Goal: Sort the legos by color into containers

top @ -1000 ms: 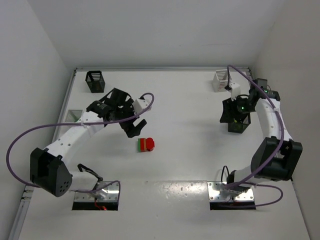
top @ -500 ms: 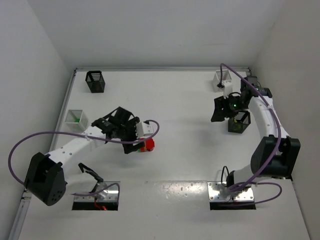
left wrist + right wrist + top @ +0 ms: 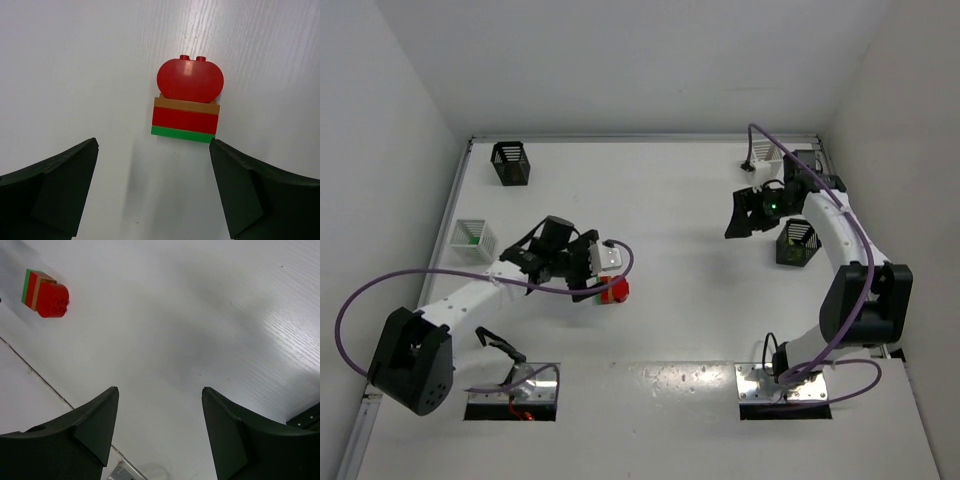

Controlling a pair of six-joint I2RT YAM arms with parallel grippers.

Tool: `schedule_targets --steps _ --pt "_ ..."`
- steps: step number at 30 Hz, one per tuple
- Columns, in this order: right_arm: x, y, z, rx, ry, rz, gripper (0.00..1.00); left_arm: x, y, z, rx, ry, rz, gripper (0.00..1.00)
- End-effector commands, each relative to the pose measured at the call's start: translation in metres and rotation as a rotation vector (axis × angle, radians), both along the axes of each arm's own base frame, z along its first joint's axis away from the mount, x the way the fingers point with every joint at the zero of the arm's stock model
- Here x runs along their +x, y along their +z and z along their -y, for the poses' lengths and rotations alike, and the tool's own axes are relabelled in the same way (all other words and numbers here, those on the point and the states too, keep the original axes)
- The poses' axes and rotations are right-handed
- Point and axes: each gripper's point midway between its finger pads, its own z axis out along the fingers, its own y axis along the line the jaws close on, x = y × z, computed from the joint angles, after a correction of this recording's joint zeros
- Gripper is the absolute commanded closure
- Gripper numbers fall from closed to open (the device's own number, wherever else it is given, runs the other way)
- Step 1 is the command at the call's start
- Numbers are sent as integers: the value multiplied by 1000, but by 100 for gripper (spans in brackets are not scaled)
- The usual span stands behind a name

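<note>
Left gripper (image 3: 153,146): jaws spread wide, nothing held between them, lowered close over the white table (image 3: 680,200). Right gripper (image 3: 157,390): jaws parted, nothing between them, raised above bare table surface. Four slatted baskets are recorded. One white basket (image 3: 473,238), with green showing inside, is placed to the left of the left gripper, near its arm. One black basket (image 3: 510,163) is placed well beyond that gripper and to its left, at the far edge of the table. A second black basket (image 3: 798,243) stands just to the right of the right gripper, beside its arm. A second white basket (image 3: 765,155) is partly hidden behind that arm, just beyond the right gripper. One lego stack (image 3: 187,107) is laid on its side directly ahead of the left gripper's fingertips, in line with the gap between them and clear of both fingers (image 3: 55,185). Its green plate lies nearest the gripper, followed by a red brick, a tan plate and a rounded red piece with two studs. From the right gripper the stack is seen well apart, far to the left.
</note>
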Motion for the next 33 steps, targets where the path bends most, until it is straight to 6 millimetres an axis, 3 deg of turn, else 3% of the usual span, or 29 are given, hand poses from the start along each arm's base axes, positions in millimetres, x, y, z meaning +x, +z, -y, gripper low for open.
schedule_targets --steps 1,5,29,33 --pt "9 3 -12 42 -3 28 32 6 1 10 -51 -22 15 0" --pt "7 -4 -14 33 1 9 20 7 0 16 -65 -50 -5 0" --pt "11 -20 -18 23 15 -40 16 8 -49 22 23 -115 -169 0" --pt "11 -20 -18 23 15 -40 16 6 -49 24 26 -131 -163 0"
